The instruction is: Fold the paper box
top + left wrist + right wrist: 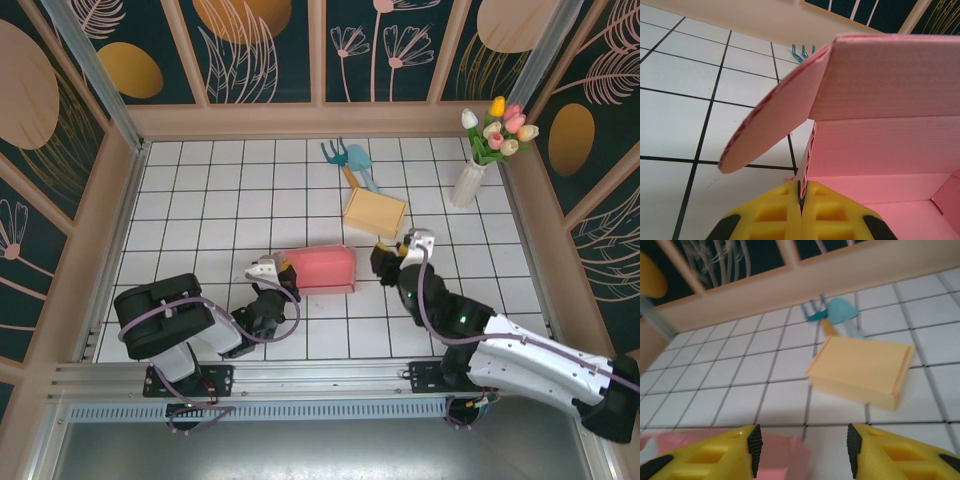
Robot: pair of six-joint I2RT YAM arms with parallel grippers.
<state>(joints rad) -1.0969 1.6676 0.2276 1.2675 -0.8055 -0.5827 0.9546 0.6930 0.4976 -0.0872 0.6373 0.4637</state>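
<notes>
While the left gripper [801,194] pinches an end wall of the pink corrugated paper box [325,266], mid-way across the white tiled table [200,200], to anchor it, the right gripper [804,446] hangs beside the opposite end, fingers spread and empty, apparently ready for flap folding.

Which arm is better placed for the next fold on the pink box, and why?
Probably the right. The left claw is shut on the pink box, steadying it; the right claw is open and free beside its other end.
</notes>
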